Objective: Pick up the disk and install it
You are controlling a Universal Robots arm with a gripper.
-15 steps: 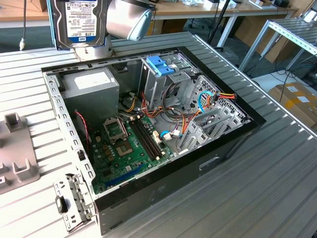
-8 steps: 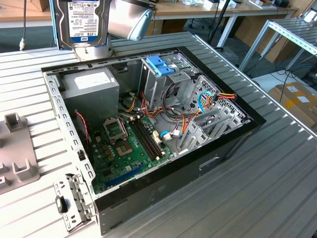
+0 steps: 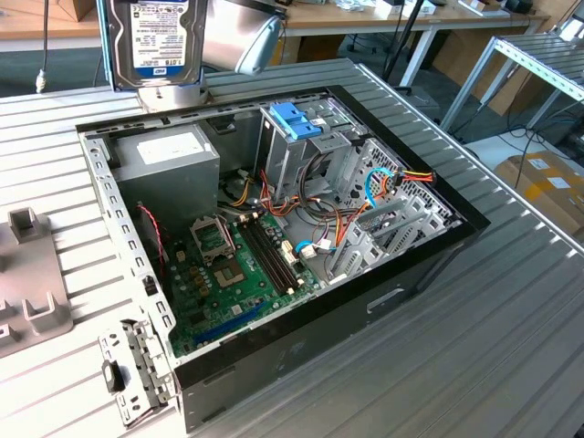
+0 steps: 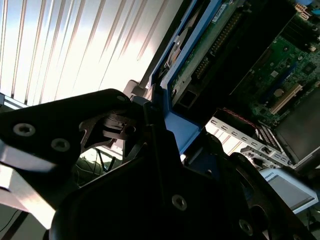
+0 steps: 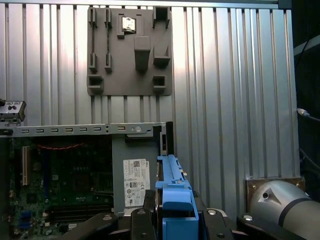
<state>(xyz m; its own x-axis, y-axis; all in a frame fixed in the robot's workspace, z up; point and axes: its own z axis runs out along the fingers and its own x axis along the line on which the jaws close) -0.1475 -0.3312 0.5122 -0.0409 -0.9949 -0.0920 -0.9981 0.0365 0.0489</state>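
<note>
Grasping disk [image 5: 173,172] by its blue frame in first wrist view: gripper [image 5: 175,202] jaws clenched, black fingers [image 5: 148,202] tight on both sides of frame. Grey arm [image 5: 282,210] just beside gripper.

In exterior view, disk [image 3: 151,36] upright with label face toward camera, hanging clear above far corner of case [image 3: 301,338] on exterior view's left, over power supply [image 3: 169,155]. Not yet seated in drive cage [image 3: 315,160]. Arm [image 3: 242,36] just behind disk.

In second wrist view, disk [image 4: 210,47] seen from underside, green circuit board showing, blue frame edge running down between dark fingers [image 4: 160,150]. Power supply [image 4: 290,187] and motherboard [image 4: 280,65] below and beyond.

Case lying open-topped on ribbed metal table [image 3: 493,365]. Inside: motherboard [image 3: 233,274] flat on case floor, drive cage to exterior view's right of power supply, blue bracket [image 3: 297,119] on top of cage, coloured cables [image 3: 383,182] bundled beside cage.

Grey fixture plate [image 5: 130,50] with raised blocks flat on table, apart from case; same plate [image 3: 27,274] at exterior view's left edge. Small metal bracket [image 3: 137,374] on table just beside near corner of case.
</note>
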